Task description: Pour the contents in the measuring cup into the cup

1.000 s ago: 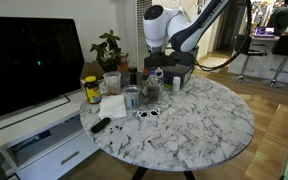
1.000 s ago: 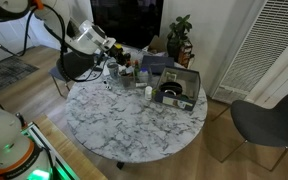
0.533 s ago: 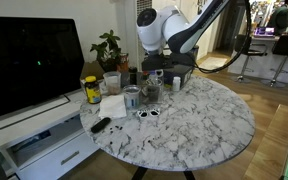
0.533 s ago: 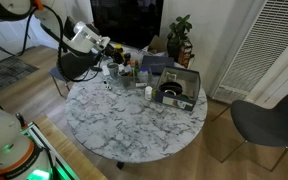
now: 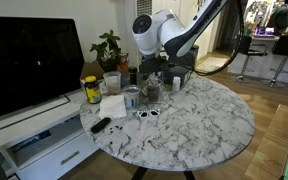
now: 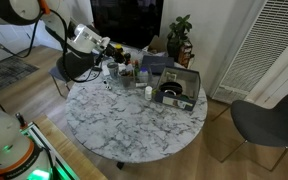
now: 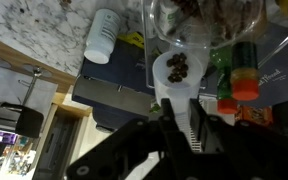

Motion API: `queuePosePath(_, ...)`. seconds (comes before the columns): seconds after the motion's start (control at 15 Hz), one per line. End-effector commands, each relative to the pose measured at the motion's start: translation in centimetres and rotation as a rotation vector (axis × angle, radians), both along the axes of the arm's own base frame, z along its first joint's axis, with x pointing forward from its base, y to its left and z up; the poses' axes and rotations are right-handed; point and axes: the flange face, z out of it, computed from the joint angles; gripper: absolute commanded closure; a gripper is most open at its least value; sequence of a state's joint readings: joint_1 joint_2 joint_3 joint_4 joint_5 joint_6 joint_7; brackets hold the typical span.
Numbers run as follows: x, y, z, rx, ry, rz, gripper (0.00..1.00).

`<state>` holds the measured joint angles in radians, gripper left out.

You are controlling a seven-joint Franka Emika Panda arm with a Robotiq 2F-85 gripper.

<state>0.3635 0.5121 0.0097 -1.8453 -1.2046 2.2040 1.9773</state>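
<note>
In the wrist view my gripper (image 7: pixel 180 118) is shut on a small white measuring cup (image 7: pixel 177 70), held level with dark pieces inside. Just beyond it is a clear glass cup (image 7: pixel 199 28) with dark pieces in it too. In both exterior views the gripper (image 5: pixel 153 72) (image 6: pixel 112 55) hangs low over the cluster of containers at the table's far edge. The measuring cup is too small to make out there.
A white bottle (image 7: pixel 102 35) stands on the marble, and a red-capped spice jar (image 7: pixel 243 72) stands close beside the measuring cup. On the table (image 5: pixel 199 125) are a yellow jar (image 5: pixel 91 90), a white cloth (image 5: pixel 112 106), a remote (image 5: pixel 100 125), sunglasses (image 5: pixel 147 113) and a black box (image 5: pixel 176 68).
The gripper has turned a little, almost in place, carrying the measuring cup with it. Nothing on the table has moved.
</note>
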Motion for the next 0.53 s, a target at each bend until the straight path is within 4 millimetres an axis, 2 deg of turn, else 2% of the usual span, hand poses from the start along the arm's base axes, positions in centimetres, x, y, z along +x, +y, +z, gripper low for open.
queuePosePath(0.0, 0.69, 0.03, -0.71, -0.027, -0.032, -0.007, 0.95)
queuePosePath(0.47, 1.00, 0.74, -0.36, -0.068, -0.113, 0.024, 0.95)
